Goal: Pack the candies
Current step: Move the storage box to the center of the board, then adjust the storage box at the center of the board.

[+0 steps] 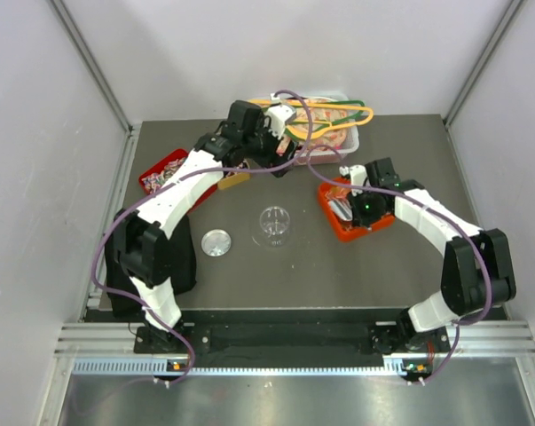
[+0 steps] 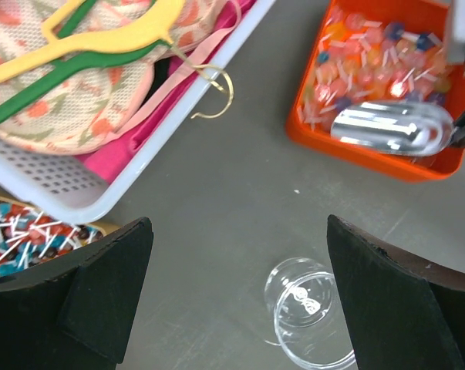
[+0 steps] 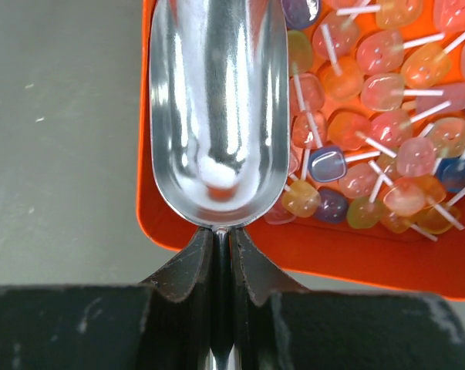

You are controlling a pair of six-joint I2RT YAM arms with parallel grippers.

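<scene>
Right wrist: right gripper (image 3: 220,235) clamped an empty scoop (image 3: 217,100) beside the candies (image 3: 386,100); left gripper (image 2: 240,287) gaped wide; a low, shallow dig looked best.

Your top view looks steeply down from high above the near edge, taking in the whole table (image 1: 338,266). Your left wrist camera faces down from mid-height; your right wrist camera sits very close. Both share the orange tray (image 2: 355,158), candies (image 2: 371,62) and scoop (image 2: 390,127).
</scene>
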